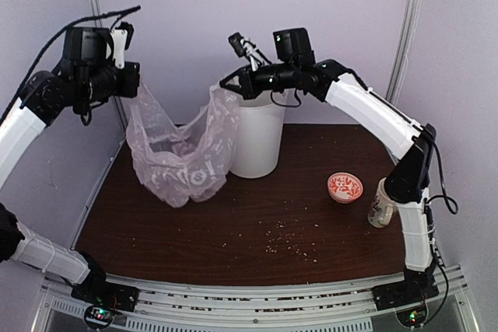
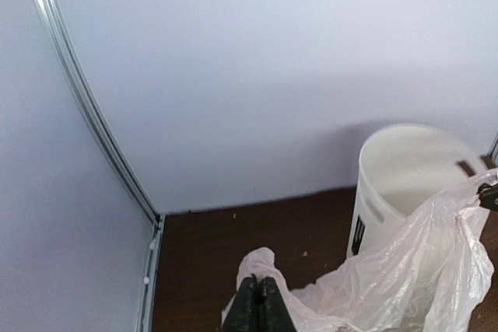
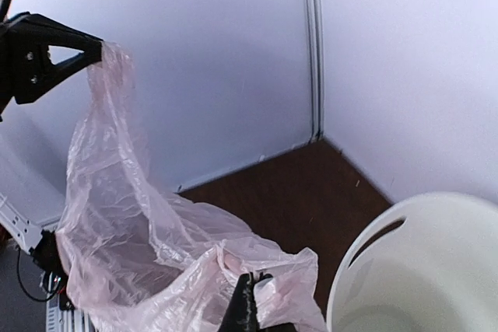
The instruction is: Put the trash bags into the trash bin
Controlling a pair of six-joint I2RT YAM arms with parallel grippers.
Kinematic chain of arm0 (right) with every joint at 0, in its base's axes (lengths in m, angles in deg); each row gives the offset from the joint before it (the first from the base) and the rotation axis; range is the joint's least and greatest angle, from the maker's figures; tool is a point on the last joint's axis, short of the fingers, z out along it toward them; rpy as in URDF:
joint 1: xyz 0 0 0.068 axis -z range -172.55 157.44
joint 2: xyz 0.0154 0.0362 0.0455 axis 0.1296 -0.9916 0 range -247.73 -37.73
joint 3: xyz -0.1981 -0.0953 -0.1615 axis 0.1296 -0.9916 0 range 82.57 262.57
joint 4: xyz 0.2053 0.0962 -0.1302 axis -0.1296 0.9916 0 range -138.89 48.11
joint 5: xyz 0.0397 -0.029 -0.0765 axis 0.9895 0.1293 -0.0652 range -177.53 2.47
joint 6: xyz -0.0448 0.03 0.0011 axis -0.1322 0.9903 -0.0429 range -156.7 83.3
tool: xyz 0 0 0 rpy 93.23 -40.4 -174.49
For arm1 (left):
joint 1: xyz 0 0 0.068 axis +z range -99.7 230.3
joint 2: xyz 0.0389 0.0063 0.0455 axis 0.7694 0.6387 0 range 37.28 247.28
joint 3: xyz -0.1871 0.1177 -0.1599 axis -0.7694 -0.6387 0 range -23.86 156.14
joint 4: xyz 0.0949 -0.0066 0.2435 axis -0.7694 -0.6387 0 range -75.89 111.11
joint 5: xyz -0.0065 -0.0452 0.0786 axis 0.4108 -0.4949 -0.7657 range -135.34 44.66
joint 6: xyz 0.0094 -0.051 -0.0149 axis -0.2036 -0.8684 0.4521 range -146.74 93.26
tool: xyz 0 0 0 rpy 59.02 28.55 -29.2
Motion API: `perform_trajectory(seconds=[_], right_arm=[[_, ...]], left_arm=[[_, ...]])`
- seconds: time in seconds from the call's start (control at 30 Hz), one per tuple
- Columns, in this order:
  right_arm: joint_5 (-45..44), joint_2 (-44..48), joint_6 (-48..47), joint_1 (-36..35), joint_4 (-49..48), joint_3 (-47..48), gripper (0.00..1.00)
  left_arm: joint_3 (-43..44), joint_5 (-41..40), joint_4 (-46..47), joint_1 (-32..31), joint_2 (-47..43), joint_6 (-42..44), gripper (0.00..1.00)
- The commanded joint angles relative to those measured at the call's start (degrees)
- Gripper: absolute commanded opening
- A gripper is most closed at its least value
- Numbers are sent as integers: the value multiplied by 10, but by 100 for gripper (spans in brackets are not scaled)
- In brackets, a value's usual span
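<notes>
The pale-pink translucent trash bag point(image 1: 185, 153) with white lettering hangs stretched between both grippers, sagging to the table left of the bin. The tall white trash bin point(image 1: 255, 134) stands at the back centre. My left gripper point(image 1: 131, 83) is shut on the bag's left top edge, held high; in the left wrist view the gripper point(image 2: 260, 289) pinches a fold of bag point(image 2: 405, 270) with the bin point(image 2: 405, 184) to the right. My right gripper point(image 1: 227, 83) is shut on the bag's right edge just left of the bin rim; its wrist view shows the gripper point(image 3: 255, 281), bag point(image 3: 140, 239) and bin point(image 3: 420, 270).
A small red-and-white floral bowl point(image 1: 345, 186) and a pale cup point(image 1: 381, 201) stand at the right, near the right arm's base. Crumbs point(image 1: 292, 240) lie scattered on the dark wooden table point(image 1: 233, 246). White walls close the back and sides.
</notes>
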Motion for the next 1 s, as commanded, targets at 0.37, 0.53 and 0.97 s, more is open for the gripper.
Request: perform_trajectory(seconds=[0.37,0.53,0.97], right_arm=[[-93,237,-182,-51,-57,-347,0],[-73,314,-218,-73,-65,-568,0],[127,407,-159,-56,2,-415,0]], left_arm=[[-304,163,169,2,-237,-11,0],[-479,280,138,1,-323,-102,0],[-211,294,61,1,-311,-39,0]])
